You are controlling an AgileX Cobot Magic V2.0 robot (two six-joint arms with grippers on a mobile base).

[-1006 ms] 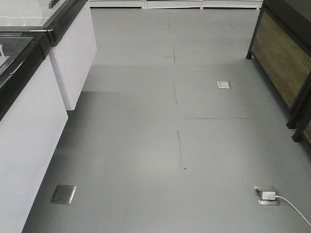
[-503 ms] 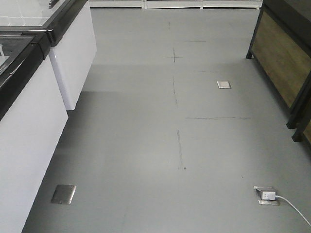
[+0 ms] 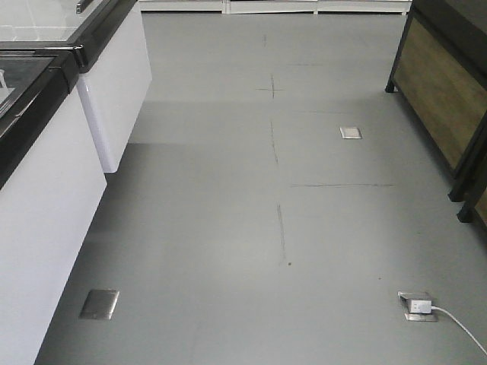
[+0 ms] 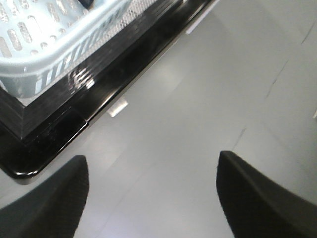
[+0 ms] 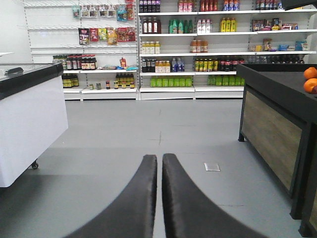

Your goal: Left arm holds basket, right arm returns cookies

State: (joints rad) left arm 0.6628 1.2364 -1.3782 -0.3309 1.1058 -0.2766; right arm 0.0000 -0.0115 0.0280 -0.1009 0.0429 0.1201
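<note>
The basket point(image 4: 54, 54) sits on a glossy black-rimmed cabinet top point(image 4: 124, 54), ahead and to the left of my left gripper point(image 4: 153, 198), well apart from it. Something dark shows inside the basket at the frame edge; I cannot tell what it is. My left fingers point(image 4: 49, 203) are spread wide with only grey floor point(image 4: 198, 99) between them. My right gripper point(image 5: 159, 198) is clenched, its tips almost touching and holding nothing. Beyond it stand stocked shelves point(image 5: 198, 44), with a white cabinet point(image 5: 29, 134) to its left and a wood-panelled stand point(image 5: 267, 134) carrying oranges point(image 5: 310, 79) to its right.
</note>
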